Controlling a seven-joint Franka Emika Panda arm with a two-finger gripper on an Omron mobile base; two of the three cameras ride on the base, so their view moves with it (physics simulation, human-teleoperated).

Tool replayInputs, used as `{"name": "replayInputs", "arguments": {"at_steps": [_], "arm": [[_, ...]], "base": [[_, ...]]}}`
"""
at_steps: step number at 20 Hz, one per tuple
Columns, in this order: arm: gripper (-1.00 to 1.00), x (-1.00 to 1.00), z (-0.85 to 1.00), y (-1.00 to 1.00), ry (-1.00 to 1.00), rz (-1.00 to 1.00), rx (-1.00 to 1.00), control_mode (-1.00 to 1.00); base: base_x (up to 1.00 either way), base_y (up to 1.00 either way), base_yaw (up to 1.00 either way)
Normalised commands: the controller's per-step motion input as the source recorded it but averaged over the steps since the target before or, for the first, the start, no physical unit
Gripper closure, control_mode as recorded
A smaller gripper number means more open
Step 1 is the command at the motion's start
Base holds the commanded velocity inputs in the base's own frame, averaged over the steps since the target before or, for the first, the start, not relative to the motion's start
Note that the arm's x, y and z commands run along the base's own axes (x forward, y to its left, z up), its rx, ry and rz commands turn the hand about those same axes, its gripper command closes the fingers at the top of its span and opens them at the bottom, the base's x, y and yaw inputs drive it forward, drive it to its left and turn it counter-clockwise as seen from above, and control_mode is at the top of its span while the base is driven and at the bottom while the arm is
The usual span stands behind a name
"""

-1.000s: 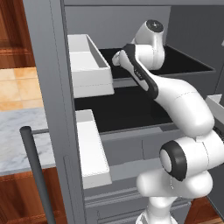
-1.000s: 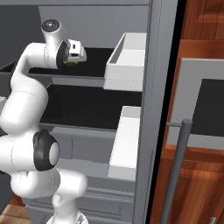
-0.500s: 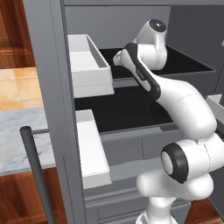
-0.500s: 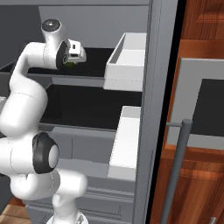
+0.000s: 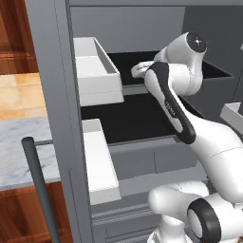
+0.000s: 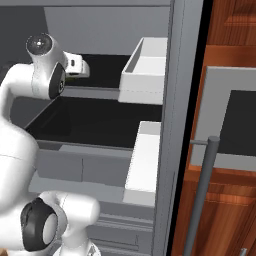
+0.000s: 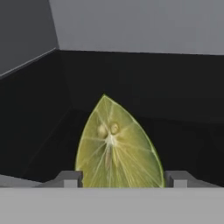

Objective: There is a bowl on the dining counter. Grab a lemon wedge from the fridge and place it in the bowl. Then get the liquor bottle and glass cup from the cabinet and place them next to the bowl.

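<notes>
**Gripper holding the lemon wedge over the upper fridge shelf**

Since the earlier frame the arm has been drawn back slightly, its elbow lowered a little; the base and both base views are unchanged. The jaws have been drawn in somewhat over the same second.

One lemon wedge (image 7: 116,146) is counted, seen in the hand view with the point up, its cut face and pips turned to the camera. It is being carried off the black upper shelf (image 5: 130,71), between the two fingertips (image 7: 70,178) of the gripper (image 7: 122,179) — the jaws are parted, one tip against each flank of the wedge.

Two black shelves are counted, the upper one and a lower shelf (image 5: 128,123) beneath it. Four white door bins are counted as well: an upper bin (image 5: 95,76) and a lower bin (image 5: 99,161) on each open grey fridge door. Two dark door handles are seen as slanted bars.

The fridge interior is grey-walled. Beyond it, wooden cabinet fronts (image 6: 230,75) and a pale marble counter (image 5: 23,152) are shown.

In the base views the hand (image 6: 75,65) is largely hidden behind the arm's own wrist — the wedge cannot be made out clearly there. The bottom of the wedge is cut off in the hand view.
</notes>
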Motion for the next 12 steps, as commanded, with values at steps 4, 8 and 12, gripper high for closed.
{"name": "replayInputs", "arguments": {"at_steps": [4,8,12], "arm": [[1.00,-1.00,0.51,-0.15,0.00,0.00,0.06,-1.00],[1.00,-1.00,0.54,-0.10,0.00,0.00,0.06,-1.00],[1.00,-1.00,0.51,-0.10,0.00,0.00,0.05,-1.00]], "base": [[0.00,0.00,0.00],[0.00,0.00,0.00],[0.00,0.00,0.00]]}}
